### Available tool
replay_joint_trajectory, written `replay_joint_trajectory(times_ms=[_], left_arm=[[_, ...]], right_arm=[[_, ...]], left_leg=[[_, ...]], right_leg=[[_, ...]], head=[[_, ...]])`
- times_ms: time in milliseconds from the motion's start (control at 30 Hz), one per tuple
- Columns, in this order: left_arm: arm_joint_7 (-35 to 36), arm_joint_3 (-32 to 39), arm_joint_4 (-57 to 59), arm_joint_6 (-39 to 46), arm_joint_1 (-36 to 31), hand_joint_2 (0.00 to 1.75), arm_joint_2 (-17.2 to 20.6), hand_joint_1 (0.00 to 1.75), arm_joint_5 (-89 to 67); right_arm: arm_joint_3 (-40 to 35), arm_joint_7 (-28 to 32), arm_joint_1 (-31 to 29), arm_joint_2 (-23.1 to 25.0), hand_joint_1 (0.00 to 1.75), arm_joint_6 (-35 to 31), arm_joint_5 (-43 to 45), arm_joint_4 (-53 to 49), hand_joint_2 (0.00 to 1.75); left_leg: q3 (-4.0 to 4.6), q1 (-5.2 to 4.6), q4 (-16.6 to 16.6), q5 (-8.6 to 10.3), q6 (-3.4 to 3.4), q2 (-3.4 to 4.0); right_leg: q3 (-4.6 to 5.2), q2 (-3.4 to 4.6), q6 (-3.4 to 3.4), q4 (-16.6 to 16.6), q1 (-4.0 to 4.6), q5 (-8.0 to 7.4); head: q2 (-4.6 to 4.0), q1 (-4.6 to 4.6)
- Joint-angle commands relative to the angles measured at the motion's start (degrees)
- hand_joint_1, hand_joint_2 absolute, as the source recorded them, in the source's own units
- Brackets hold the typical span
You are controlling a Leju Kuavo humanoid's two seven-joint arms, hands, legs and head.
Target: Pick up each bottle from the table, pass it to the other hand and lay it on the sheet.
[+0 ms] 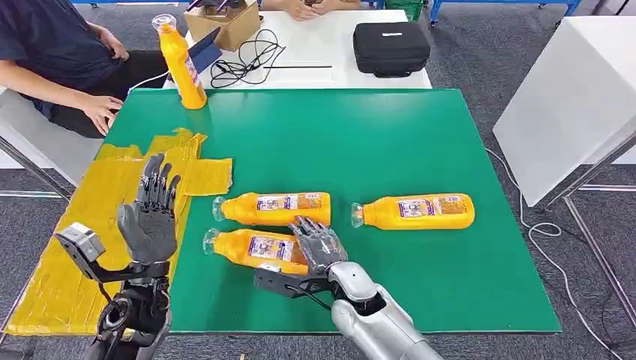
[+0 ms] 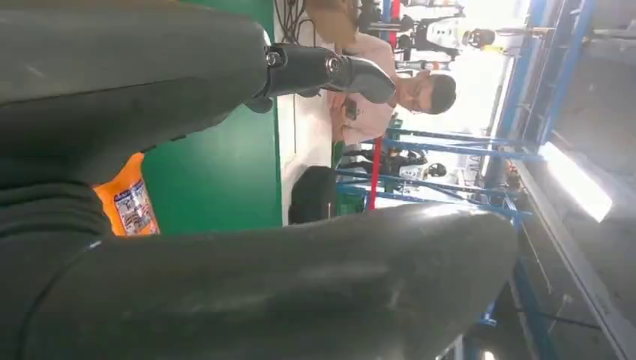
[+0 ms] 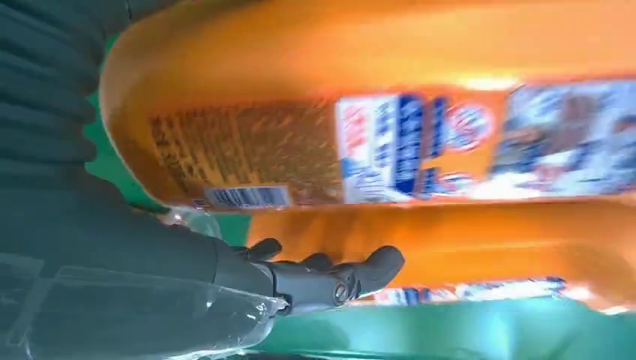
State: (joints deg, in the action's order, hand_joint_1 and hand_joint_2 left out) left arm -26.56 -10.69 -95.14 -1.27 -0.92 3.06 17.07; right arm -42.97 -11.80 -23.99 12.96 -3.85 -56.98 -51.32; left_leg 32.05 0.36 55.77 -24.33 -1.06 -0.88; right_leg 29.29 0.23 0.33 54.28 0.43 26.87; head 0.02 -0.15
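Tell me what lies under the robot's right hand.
The right hand rests over the base end of the nearest lying orange bottle on the green table. Its fingers are open and do not wrap underneath.

We saw a green table top [image 1: 375, 142] carrying a yellow sheet [image 1: 90, 225] under the raised left hand [image 1: 150, 217]. Three orange bottles lay flat: nearest bottle [image 1: 255, 249] under the right hand [image 1: 321, 246], second bottle [image 1: 274, 208] just beyond its fingertips, third bottle [image 1: 416, 211] off to that hand's right. A fourth bottle [image 1: 181, 64] stood upright at the far edge, well beyond the left hand.
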Motion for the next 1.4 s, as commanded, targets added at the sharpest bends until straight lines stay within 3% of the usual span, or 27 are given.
replay_joint_trajectory(times_ms=[33, 367, 733, 1100, 1167, 1400], left_arm=[[0.1, 0.2, 0.6, 0.2, 0.5, 0.0, 1.0, 0.0, 0.2], [-0.4, 0.3, 1.0, 0.3, 1.2, 0.0, 1.2, 0.0, -0.1], [-1.1, -1.2, 5.2, 0.7, -2.3, 0.0, 2.4, 0.0, 2.2], [-1.1, -1.2, 5.0, 0.7, -2.2, 0.0, 2.5, 0.0, 2.3], [-1.3, 0.3, 3.4, 1.6, -0.2, 0.0, 3.1, 0.0, 3.0], [-1.3, 1.1, 1.9, 1.6, 1.0, 0.0, 2.9, 0.0, 3.2]], right_arm=[[-3.3, 0.7, -4.1, 0.5, 0.0, 1.3, 0.4, 7.9, 1.75], [-7.0, 2.9, -4.4, 0.8, 0.0, 1.5, 3.1, 8.9, 1.75], [-13.0, -0.8, -5.6, -0.4, 0.0, 3.7, 5.2, 17.7, 1.75], [-13.1, -0.8, -5.7, -0.4, 0.0, 3.8, 5.2, 17.5, 1.75], [-14.4, -3.1, -3.7, -3.6, 0.0, 5.0, 5.7, 14.4, 1.75], [-14.2, -3.6, -3.0, -4.5, 0.0, 4.5, 5.7, 12.2, 1.75]], left_leg=[[-0.14, 0.01, 0.0, -0.06, 0.01, 0.13], [-0.15, 0.01, 0.0, -0.06, 0.04, 0.12], [-0.32, 0.04, -0.1, 0.01, 0.01, -0.05], [-0.53, 0.04, -0.1, 0.02, 0.03, -0.09], [-0.75, 0.05, -0.2, 0.01, 0.04, -0.08], [-0.78, 0.05, -0.1, -0.04, 0.03, -0.11]], right_leg=[[-0.12, 0.06, 0.08, -0.1, 0.0, 0.02], [-0.14, 0.03, 0.07, -0.1, 0.01, 0.03], [-0.32, -0.14, 0.08, -0.2, 0.03, 0.01], [-0.49, -0.18, 0.05, -0.2, 0.03, 0.01], [-0.53, -0.17, 0.05, -0.2, 0.03, 0.01], [-0.52, -0.17, 0.05, -0.2, 0.04, 0.05]], head=[[0.0, 0.0], [0.0, 0.0], [0.0, 0.0], [0.0, 0.0], [0.0, -0.02], [0.0, -0.02]])
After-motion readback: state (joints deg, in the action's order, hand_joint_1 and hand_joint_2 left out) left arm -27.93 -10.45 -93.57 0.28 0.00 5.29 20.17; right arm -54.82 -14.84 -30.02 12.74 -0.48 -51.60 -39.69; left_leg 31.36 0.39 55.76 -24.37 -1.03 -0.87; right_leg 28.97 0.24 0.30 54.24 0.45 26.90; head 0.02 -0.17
